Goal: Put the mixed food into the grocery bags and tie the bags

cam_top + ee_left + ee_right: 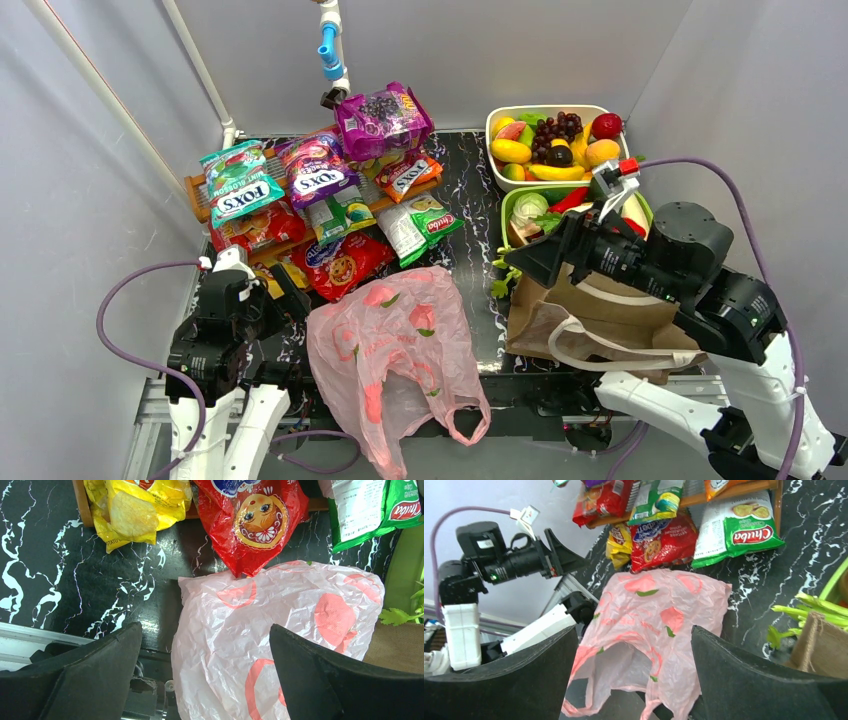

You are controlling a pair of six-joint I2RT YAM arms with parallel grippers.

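Observation:
The pink plastic bag with red fruit prints lies flat at the table's near edge, handles hanging over it. It also shows in the left wrist view and the right wrist view. The brown tote with white loop handles stands to its right. Foil snack packets lie at the back left: purple, teal Fox's, red, green. My left gripper is open and empty above the bag's left edge. My right gripper is open and empty above the tote, facing the bag.
A wooden slatted rack holds most packets. A white tray of toy fruits and a green tray of toy vegetables stand at the back right. Leafy greens lie beside the tote. A yellow packet lies by the rack.

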